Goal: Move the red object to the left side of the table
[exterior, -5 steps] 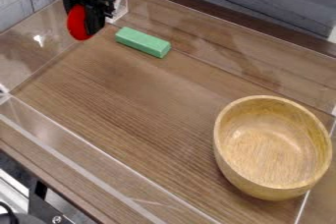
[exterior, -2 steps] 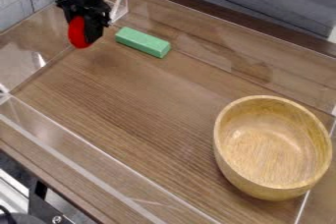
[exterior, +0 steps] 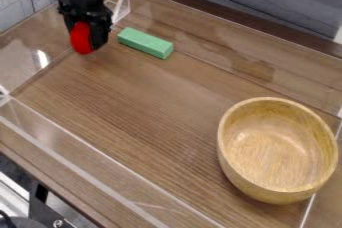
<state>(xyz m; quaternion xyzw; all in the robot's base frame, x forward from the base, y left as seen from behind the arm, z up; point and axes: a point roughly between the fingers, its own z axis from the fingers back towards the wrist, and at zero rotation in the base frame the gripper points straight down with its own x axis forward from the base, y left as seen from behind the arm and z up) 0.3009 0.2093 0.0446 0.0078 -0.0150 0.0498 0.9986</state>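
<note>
The red object (exterior: 83,40) is a small red toy at the far left of the table (exterior: 147,112), and it seems to hang above the wood near the left acrylic wall. Directly above it hangs my black gripper (exterior: 84,26), pointing down. Its fingers are closed, one on either side of the toy's upper part, so it looks still clamped on the toy. The fingers hide the toy's top.
A green rectangular block (exterior: 146,43) lies just right of the red toy. A large wooden bowl (exterior: 278,149) stands at the near right. Low clear acrylic walls (exterior: 40,60) border the tabletop, and one runs close to the gripper's left.
The gripper came down with the red toy, still above the surface at the far left. Its fingers are still clamped on the toy.
</note>
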